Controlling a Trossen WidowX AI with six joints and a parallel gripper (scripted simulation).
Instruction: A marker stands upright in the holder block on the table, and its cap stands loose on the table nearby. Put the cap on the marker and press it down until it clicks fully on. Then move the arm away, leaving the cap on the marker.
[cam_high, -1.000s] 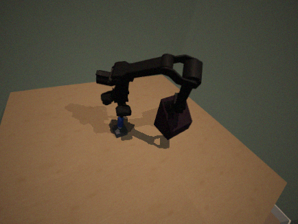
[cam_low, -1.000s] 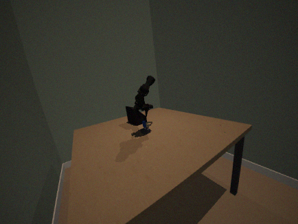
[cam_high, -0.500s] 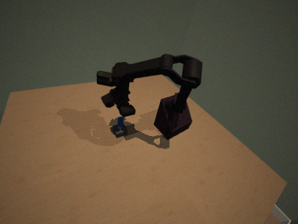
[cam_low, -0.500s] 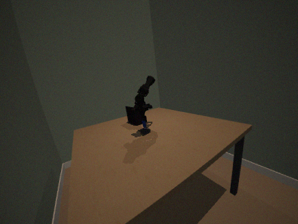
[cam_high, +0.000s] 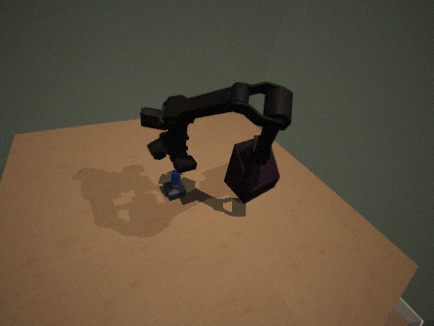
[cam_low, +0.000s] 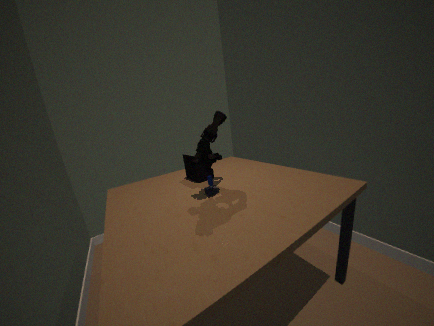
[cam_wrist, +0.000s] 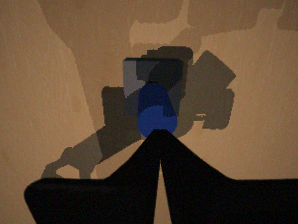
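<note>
One pincer (cam_wrist: 160, 134), fingers shut together with nothing between them, hangs just above the blue cap (cam_wrist: 156, 112) already on the marker in the holder block (cam_wrist: 134, 80) on the tabletop (cam_high: 280, 260). Risk: pressing off-centre could tip the marker or leave the cap unclicked.

Marker (cam_high: 175, 178) upright in holder block (cam_high: 174, 191) on table (cam_high: 280, 260), shut pincer (cam_high: 183, 165) directly above, arm base (cam_high: 252, 172) beside.
</note>
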